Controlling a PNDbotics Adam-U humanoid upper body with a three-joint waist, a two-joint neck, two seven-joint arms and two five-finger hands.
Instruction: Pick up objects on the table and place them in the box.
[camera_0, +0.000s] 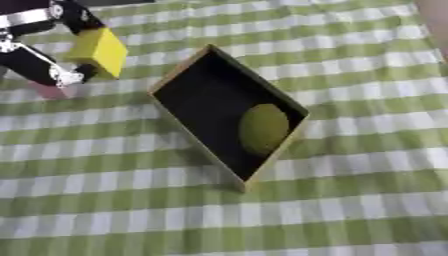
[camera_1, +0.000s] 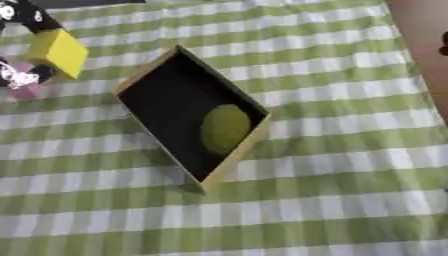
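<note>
A yellow block (camera_0: 98, 50) is held in the left hand (camera_0: 39, 60) at the upper left of the view, above the cloth and just off the box's upper-left corner. The block is gripped between black fingers (camera_0: 74, 17) above it and a black and silver part of the hand below it, so the fingers are closed on the block; it is tilted, with one lit face turned toward the camera. A small pink thing (camera_0: 51, 91) is seen on the cloth just beneath the hand; its shape cannot be made out. The box (camera_0: 179, 74) is laid askew in the middle of the table, its walls pale tan and its inside black. A round yellow-green ball (camera_0: 263, 128) is seen inside the box, toward its lower right wall. The table is covered by a green and white checked cloth (camera_0: 350, 200). The block is not touching the box. The right hand is not shown in either view.
</note>
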